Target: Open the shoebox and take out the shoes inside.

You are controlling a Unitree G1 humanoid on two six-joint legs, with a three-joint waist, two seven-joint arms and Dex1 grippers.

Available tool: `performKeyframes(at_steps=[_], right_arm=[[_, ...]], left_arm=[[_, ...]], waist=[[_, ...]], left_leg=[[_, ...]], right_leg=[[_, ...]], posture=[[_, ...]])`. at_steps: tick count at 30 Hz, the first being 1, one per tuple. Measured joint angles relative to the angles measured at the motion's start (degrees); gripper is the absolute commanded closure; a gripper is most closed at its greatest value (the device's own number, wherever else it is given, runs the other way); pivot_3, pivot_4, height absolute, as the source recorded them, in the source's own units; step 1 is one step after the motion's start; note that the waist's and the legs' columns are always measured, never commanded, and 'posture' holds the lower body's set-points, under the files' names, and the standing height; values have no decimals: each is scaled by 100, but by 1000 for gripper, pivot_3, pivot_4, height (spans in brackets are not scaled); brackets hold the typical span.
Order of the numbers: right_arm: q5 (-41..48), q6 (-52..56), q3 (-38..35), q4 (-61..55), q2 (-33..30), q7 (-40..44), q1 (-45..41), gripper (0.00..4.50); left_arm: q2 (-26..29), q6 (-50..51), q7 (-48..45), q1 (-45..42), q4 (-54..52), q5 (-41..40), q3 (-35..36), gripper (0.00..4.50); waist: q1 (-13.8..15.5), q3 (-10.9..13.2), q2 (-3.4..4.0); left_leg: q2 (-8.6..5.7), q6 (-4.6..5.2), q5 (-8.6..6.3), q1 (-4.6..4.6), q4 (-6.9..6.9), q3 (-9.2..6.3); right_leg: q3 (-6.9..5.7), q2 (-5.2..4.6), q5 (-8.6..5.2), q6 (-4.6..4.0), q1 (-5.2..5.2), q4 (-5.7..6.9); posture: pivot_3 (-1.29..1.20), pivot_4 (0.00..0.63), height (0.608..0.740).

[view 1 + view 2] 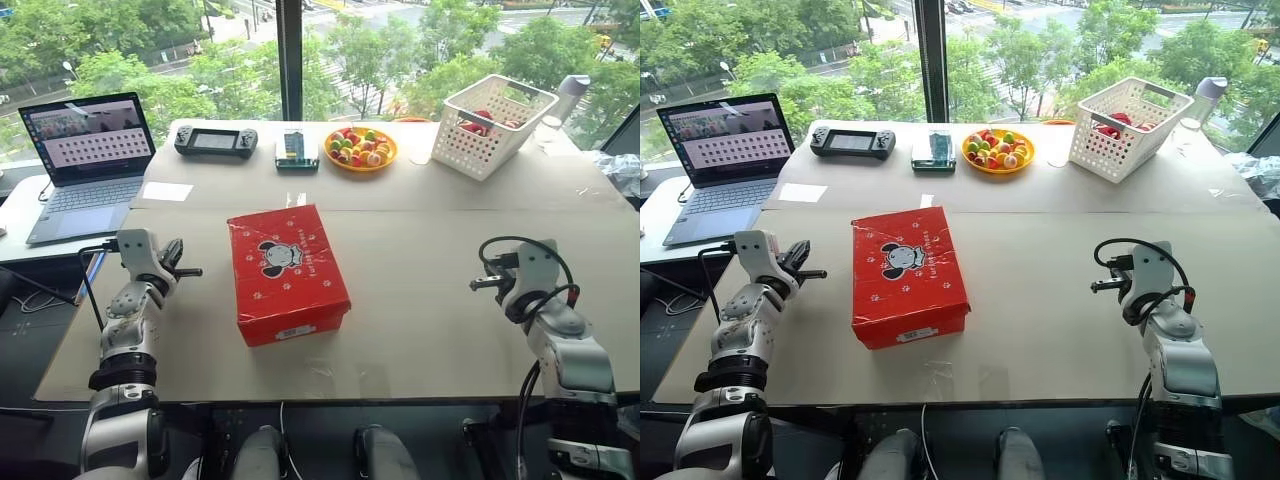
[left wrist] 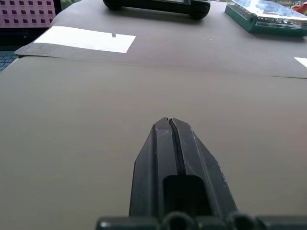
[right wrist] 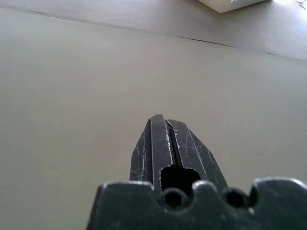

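Observation:
The red shoebox [image 1: 285,272] lies shut in the middle of the table, its lid showing a black-and-white cartoon animal and paw prints. The shoes are hidden. My left gripper [image 1: 192,272] hovers to the left of the box, a short gap from its side, with its fingers [image 2: 169,143] pressed together and nothing between them. On the right, my right gripper [image 1: 478,284] hangs well clear of the box, its fingers [image 3: 163,139] also shut and empty. Both point over bare tabletop.
A laptop [image 1: 85,160] stands at the back left. Along the far edge sit a black handheld console [image 1: 215,140], a small green box [image 1: 296,149], an orange plate of sweets [image 1: 361,148] and a white lattice basket [image 1: 495,125]. A paper slip [image 1: 167,191] lies near the laptop.

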Motion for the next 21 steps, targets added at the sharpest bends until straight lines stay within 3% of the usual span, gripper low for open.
performKeyframes(at_steps=[5,10,14,17,21], right_arm=[[12,132,37,-300,-412,304,210,4474],[734,798,209,-1233,-1233,1574,93,4474],[1520,1079,975,-1644,-1740,3188,-479,4474],[1778,1092,1357,-1465,-1688,3862,-649,4474],[1372,792,2008,-712,-1618,4196,-1217,4474]], left_arm=[[234,10,-376,-87,195,55,-188,4500],[1089,299,-2285,-4,-157,-17,-686,4500],[2160,1249,-4442,379,-1040,-280,-1380,4500],[2601,1756,-5353,553,-1438,-394,-1673,4500],[2643,1877,-5558,411,-1439,-298,-1851,4500]], waist=[[8,0,0],[-60,0,0],[-140,0,-1],[-104,1,-3],[12,2,-4]], left_leg=[[-1,0,0,-1,0,0],[8,-1,-1,1,0,1],[12,-7,-4,3,-3,-5],[9,-9,-7,-1,-1,-8],[10,-18,-11,-4,14,-7]], right_leg=[[-1,0,0,0,-2,0],[1,2,-10,-11,-7,1],[-1,4,-44,-28,-7,3],[-4,2,-47,-33,-11,6],[-5,1,-52,-23,-14,8]], posture=[[0,150,738],[0,150,738],[0,150,738],[0,150,738],[0,150,738]])
